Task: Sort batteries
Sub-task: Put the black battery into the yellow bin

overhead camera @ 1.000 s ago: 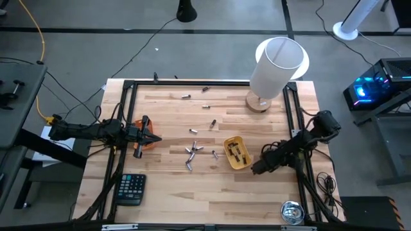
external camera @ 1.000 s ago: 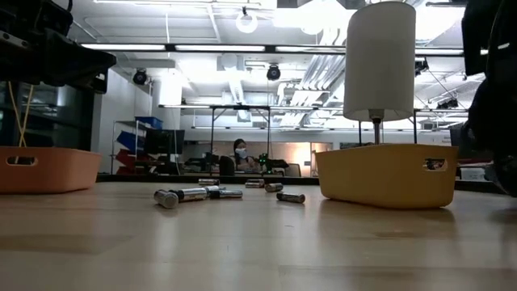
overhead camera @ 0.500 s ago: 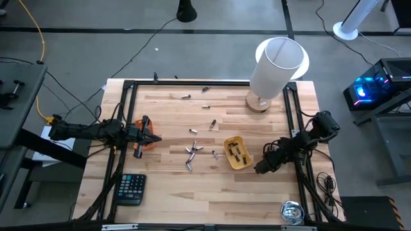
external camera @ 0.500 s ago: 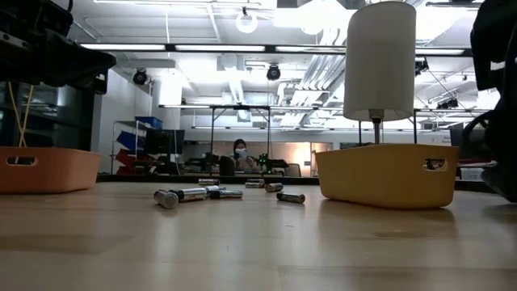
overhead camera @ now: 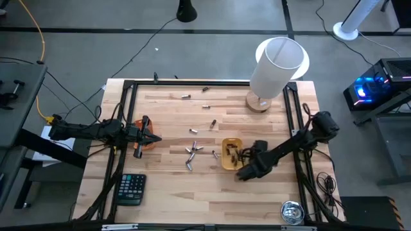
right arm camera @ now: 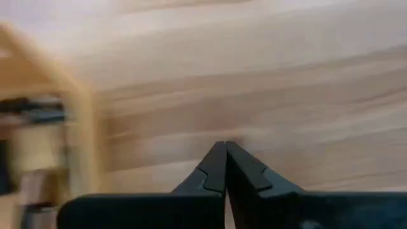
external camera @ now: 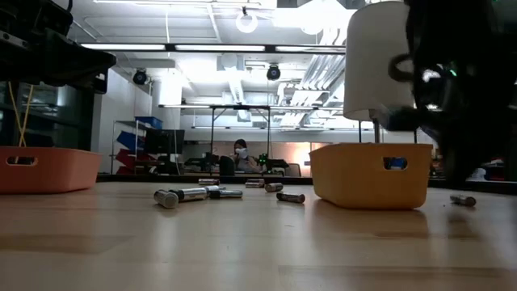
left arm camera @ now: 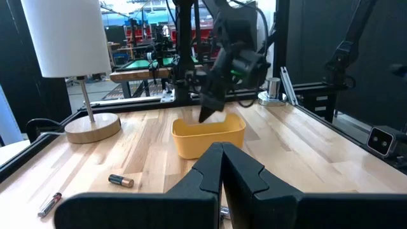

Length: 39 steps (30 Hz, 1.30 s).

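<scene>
Yellow tray at my clenched, empty right claw, the loose batteries lie scattered on the bench toward its nine o'clock, about midway to my shut left claw.

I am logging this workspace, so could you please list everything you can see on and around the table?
Loose batteries: roughly eleven, dark and silvery, scattered on the middle and far part of the table.
Yellow tray: one, right of centre, batteries lying inside.
Orange tray: one, at the left edge, beneath the left gripper.
Calculator: one, black, near-left corner.
Lamp: one, white shade on a wooden base, far-right corner.
Metal tin: one, silvery, near-right corner.
Person: one, far back in the room.
Left gripper: shut, empty, over the orange tray.
Right gripper: shut, empty, by the yellow tray's near side.
</scene>
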{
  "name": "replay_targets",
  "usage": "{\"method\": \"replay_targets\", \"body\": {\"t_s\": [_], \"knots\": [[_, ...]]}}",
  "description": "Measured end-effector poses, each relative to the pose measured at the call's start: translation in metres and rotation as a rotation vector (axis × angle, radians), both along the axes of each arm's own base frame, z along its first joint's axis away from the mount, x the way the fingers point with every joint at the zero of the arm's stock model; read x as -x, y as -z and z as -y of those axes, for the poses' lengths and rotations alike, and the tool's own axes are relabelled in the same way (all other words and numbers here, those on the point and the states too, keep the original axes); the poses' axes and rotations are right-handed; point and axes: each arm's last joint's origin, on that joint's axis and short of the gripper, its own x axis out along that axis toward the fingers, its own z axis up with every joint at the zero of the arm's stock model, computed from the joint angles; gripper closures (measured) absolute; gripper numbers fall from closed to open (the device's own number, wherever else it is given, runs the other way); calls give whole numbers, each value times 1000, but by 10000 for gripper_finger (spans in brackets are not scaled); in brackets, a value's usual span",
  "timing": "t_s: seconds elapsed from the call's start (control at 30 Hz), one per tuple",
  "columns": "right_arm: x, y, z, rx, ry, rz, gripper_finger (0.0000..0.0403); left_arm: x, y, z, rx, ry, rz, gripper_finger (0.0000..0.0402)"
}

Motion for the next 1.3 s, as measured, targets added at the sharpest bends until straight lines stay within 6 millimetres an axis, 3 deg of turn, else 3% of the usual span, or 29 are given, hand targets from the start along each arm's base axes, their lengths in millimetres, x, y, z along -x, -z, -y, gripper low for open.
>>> {"method": "replay_targets", "body": {"t_s": [0.23,0.47,0.6,0.73,0.9,1.1,1.3], "knots": [[-5,-17,7,44,16,-32,401,0,0,0,0,0,-1,401],[6,-40,9,-34,28,-17,402,0,0,0,0,0,-1,401],[23,-47,1,-95,24,-121,402,0,0,0,0,0,-1,401],[40,-36,-8,-148,18,-163,381,0,0,0,0,0,-1,401],[49,-10,-14,-246,26,-113,314,0,0,0,0,0,-1,401],[49,-8,-7,-208,52,-123,228,0,0,0,0,0,-1,401],[59,15,7,-221,88,-112,207,0,0,0,0,0,-1,401]]}}
